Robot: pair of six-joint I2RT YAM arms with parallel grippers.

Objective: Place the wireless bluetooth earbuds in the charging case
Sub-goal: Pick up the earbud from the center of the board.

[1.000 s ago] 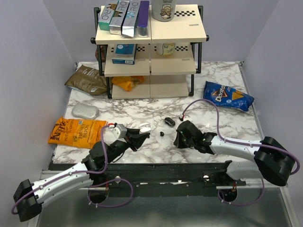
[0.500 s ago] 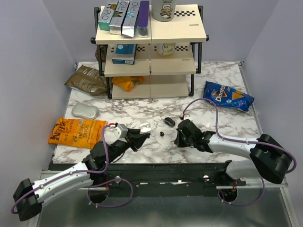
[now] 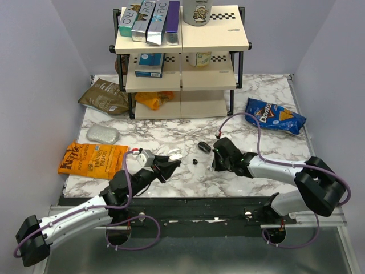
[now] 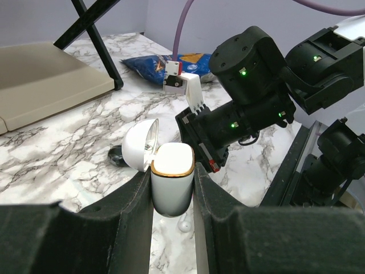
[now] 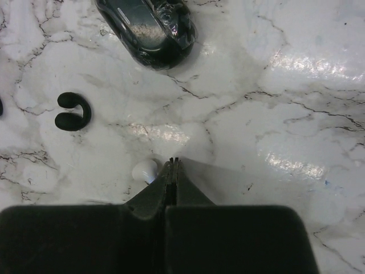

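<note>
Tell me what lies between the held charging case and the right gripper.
A small black earbud, lying loose on the table; the top view shows it.

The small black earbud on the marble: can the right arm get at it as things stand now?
Probably yes. The small black earbud lies on bare marble just ahead and left of the right gripper, with a small white object between them; its shut jaws must open first.

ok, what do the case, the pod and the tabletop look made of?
Case: smooth white plastic, satin sheen; gold-coloured rim, maybe metal trim.
Pod: glossy black plastic, sharp highlights.
Tabletop: marble pattern, glossy glare; likely laminate or film, can't tell.
</note>
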